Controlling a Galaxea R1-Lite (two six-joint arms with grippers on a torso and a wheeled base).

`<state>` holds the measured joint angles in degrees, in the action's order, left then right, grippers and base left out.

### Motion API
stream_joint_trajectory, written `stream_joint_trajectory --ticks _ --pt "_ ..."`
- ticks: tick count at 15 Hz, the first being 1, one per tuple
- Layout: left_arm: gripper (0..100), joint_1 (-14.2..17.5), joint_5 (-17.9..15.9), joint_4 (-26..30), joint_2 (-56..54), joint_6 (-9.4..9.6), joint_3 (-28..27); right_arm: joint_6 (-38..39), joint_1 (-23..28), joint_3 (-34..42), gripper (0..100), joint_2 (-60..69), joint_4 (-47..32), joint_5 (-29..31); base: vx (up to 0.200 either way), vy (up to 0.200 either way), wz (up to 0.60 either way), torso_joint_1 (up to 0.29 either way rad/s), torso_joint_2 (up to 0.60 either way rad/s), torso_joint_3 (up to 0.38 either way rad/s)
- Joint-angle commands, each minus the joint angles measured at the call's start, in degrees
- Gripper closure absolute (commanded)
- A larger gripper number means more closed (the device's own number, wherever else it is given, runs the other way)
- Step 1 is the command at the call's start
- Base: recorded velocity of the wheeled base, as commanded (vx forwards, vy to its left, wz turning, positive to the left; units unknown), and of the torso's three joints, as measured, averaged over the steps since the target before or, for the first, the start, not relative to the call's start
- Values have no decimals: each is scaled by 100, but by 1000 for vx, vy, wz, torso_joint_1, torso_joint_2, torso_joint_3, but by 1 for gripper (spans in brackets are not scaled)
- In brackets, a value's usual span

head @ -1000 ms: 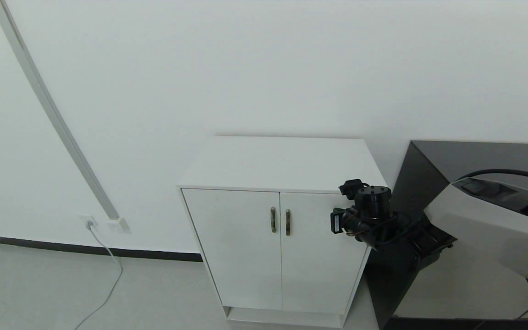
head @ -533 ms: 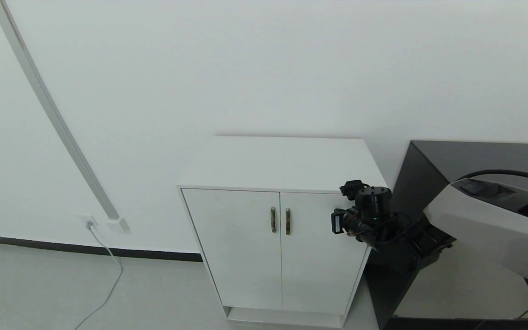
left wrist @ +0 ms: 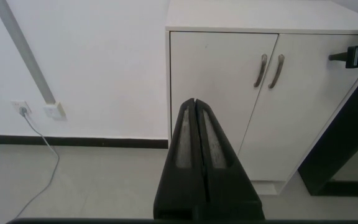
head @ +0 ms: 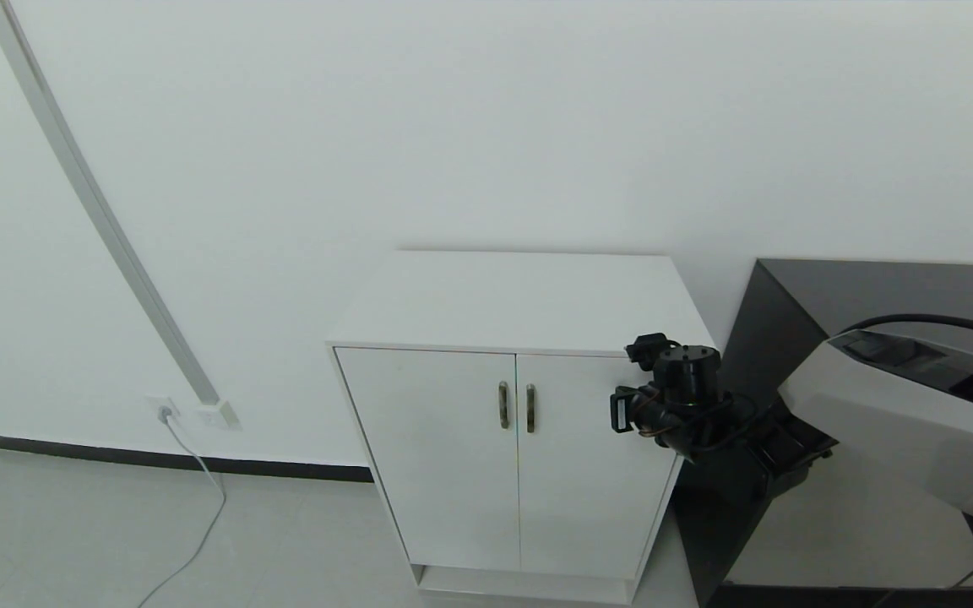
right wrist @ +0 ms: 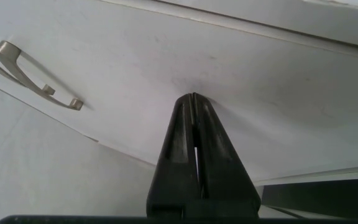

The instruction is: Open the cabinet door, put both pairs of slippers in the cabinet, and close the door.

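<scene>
You see one cabinet (head: 512, 304), two shut doors, two handles (head: 503, 404). Right gripper (right wrist: 193, 96) jaws closed, tip by right door (head: 588, 456). Left gripper (left wrist: 194, 102) jaws closed. Right arm hardly moved since earlier.

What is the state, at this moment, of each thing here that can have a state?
Left cabinet door: closed.
Right cabinet door: closed.
Left gripper: shut, empty.
Right gripper: shut, empty, tip near the right cabinet door.
Cable plug: plugged into the wall socket.
</scene>
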<state>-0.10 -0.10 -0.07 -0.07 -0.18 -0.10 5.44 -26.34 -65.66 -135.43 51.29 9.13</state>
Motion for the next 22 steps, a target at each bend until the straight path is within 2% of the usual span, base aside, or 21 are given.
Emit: stream_joint_trajectory --ticks 1,18,22 --pt "100 10 1 -1 7 1 1 1 -2 -26 100 -19 4 1 0 0 0 0 0 0" --pt "100 1 1 -1 7 -8 1 1 15 -123 100 -124 13 19 0 0 0 0 0 0" --pt "100 1 -17 -1 7 9 1 1 182 396 100 772 22 106 0 0 0 0 0 0"
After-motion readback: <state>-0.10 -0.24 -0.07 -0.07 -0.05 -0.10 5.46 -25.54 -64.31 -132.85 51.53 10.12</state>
